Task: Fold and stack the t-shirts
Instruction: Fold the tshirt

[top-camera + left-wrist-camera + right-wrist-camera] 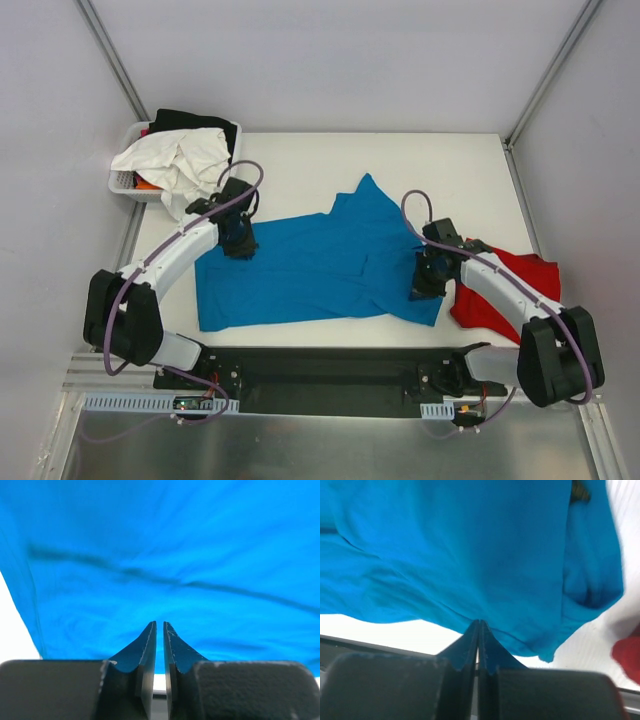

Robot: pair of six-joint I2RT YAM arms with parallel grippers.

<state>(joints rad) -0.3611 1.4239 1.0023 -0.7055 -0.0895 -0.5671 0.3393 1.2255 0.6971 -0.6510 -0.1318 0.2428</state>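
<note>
The turquoise-blue t-shirt (320,260) lies spread across the middle of the white table, with one sleeve pointing to the back. My left gripper (238,245) hangs over its left part. In the left wrist view, that gripper (160,622) has its jaws a narrow crack apart with nothing between them, and blue cloth (165,545) lies beyond. My right gripper (425,285) is at the shirt's right hem. Seen from the right wrist, this gripper (479,621) is shut, with nothing between its jaws, over the blue cloth (460,545). The red t-shirt (510,285) lies crumpled at the right edge, under the right arm.
A white basket (125,180) stands at the back left corner. It holds a white cloth (175,160) and a black cloth (190,120). Grey walls enclose the table on the left, back and right. A corner of the red shirt (627,652) shows in the right wrist view.
</note>
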